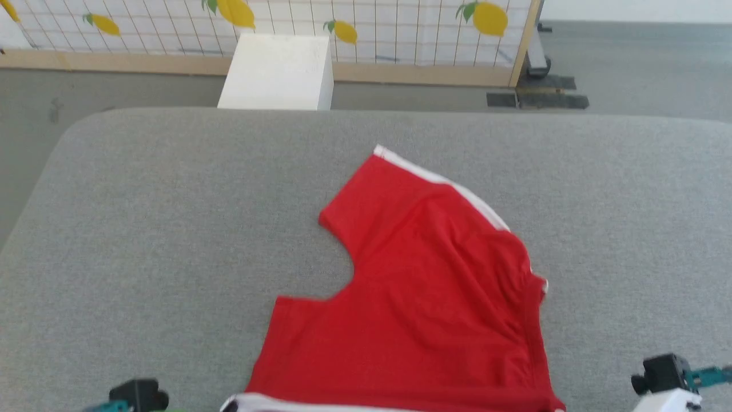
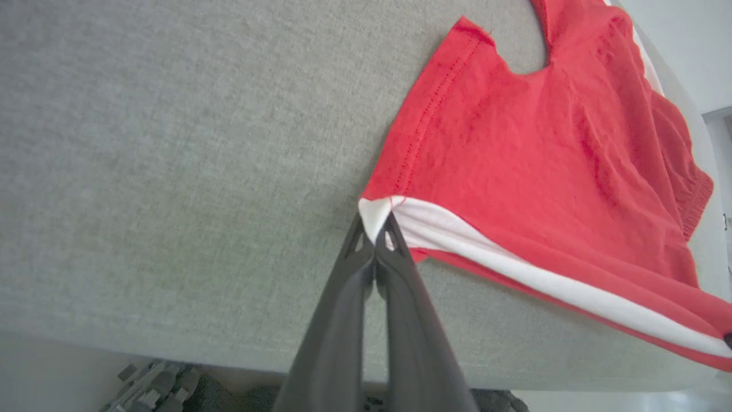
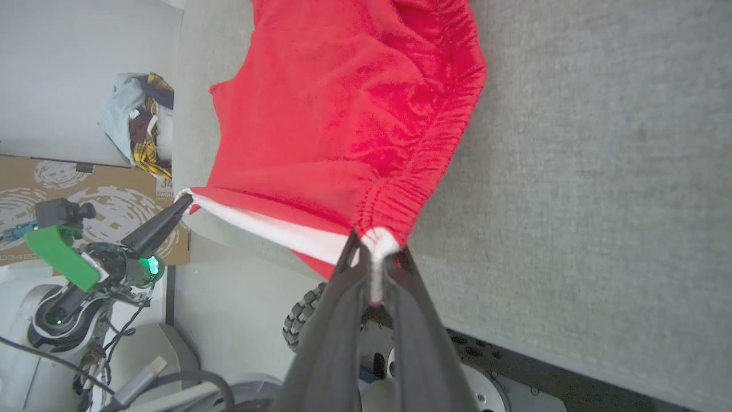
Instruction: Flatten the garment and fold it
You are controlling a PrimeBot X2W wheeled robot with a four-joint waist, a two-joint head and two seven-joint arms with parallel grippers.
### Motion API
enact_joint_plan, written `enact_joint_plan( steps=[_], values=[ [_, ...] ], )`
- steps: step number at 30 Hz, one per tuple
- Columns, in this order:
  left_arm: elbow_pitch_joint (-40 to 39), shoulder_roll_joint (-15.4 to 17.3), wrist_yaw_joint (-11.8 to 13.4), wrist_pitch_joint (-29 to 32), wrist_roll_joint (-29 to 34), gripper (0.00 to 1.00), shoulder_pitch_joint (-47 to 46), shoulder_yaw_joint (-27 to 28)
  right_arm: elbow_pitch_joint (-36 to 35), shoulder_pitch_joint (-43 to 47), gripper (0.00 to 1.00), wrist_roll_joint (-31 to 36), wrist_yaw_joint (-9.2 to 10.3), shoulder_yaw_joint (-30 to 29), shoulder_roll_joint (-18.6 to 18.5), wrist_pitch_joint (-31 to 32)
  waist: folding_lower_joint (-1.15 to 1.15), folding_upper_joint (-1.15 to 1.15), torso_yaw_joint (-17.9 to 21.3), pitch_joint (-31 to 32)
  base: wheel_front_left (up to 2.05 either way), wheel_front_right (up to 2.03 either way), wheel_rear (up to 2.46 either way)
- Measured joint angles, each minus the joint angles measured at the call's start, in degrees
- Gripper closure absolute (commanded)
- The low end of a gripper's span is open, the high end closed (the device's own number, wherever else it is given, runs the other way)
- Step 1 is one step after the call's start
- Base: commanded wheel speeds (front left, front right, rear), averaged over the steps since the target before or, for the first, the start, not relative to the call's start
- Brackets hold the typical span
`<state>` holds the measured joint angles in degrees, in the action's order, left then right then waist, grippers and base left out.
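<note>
Since the garment (image 1: 423, 297) lies wholly ahead of both arms on the grey desk (image 1: 171, 229), with its near white stripe (image 2: 514, 266) running left to right along the desk's front edge, any fold likely has to carry that edge forward. The left fingers (image 2: 400, 269) are clenched on the stripe's hem corner and the right fingers (image 3: 343, 292) on the waistband (image 3: 440, 143) corner, neither arm nearer. The red cloth looks mostly flat, rumpled toward the gathered waistband, with one leg angled away to the far left.
</note>
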<state>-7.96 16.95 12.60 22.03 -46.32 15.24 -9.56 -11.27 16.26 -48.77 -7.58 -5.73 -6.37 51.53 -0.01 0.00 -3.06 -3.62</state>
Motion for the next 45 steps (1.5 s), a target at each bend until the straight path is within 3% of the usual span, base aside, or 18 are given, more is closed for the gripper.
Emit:
enact_joint_plan(
  steps=[3,6,9,12,19,25,34,44,45],
  values=[
    [-4.54,0.42,2.41,1.4,-0.12,1.0,4.02,0.71,-4.1,3.54,1.0,0.45,0.0,-2.02,1.57,3.37,0.0,0.0,0.09,1.29,0.0,0.0,0.0],
    [-8.22,0.93,3.07,1.46,-0.12,1.0,4.53,1.19,-7.06,4.21,1.0,0.65,0.0,-4.04,2.8,4.49,0.0,0.0,0.44,1.48,0.0,0.0,0.0],
    [-9.35,2.31,2.47,2.85,0.38,1.0,1.9,0.51,-8.31,3.35,1.0,1.07,0.0,-5.12,3.42,5.49,0.0,0.0,0.72,0.76,0.0,0.0,0.0],
    [-8.02,3.96,0.35,5.08,0.99,1.0,-5.88,-0.76,-8.39,0.12,1.0,1.53,0.0,-5.58,3.47,6.3,0.0,0.0,1.01,-0.46,0.0,0.0,0.0],
    [3.28,5.48,-6.83,8.57,2.19,1.0,-29.7,-4.31,-5.5,-11.42,1.0,3.0,0.0,-5.92,3.54,6.59,0.0,0.0,2.22,-5.03,0.0,0.0,0.0],
    [17.08,3.65,-11.1,8.67,3.81,1.0,-47.81,-6.88,-0.81,-21.07,1.0,3.38,0.0,-5.63,3.54,2.85,0.0,0.0,4.08,-10.25,0.0,0.0,0.0],
    [32.34,1.68,-13.67,9.0,8.24,1.0,-63.38,-10.73,6.24,-27.42,1.0,2.49,0.0,-2.48,3.53,-3.65,0.01,0.0,8.45,-17.45,0.0,0.0,0.0],
    [42.13,0.63,-14.24,7.27,10.11,1.0,-70.42,-12.23,9.69,-29.24,1.0,-0.26,0.0,3.31,3.5,-9.44,0.01,0.0,13.7,-22.74,0.0,0.0,0.0],
    [42.87,0.48,-14.25,6.87,10.13,1.0,-70.75,-12.24,9.84,-29.24,0.94,-0.89,0.0,3.86,3.5,-10.21,0.01,0.0,14.15,-23.11,0.0,0.0,0.0]
  ],
)
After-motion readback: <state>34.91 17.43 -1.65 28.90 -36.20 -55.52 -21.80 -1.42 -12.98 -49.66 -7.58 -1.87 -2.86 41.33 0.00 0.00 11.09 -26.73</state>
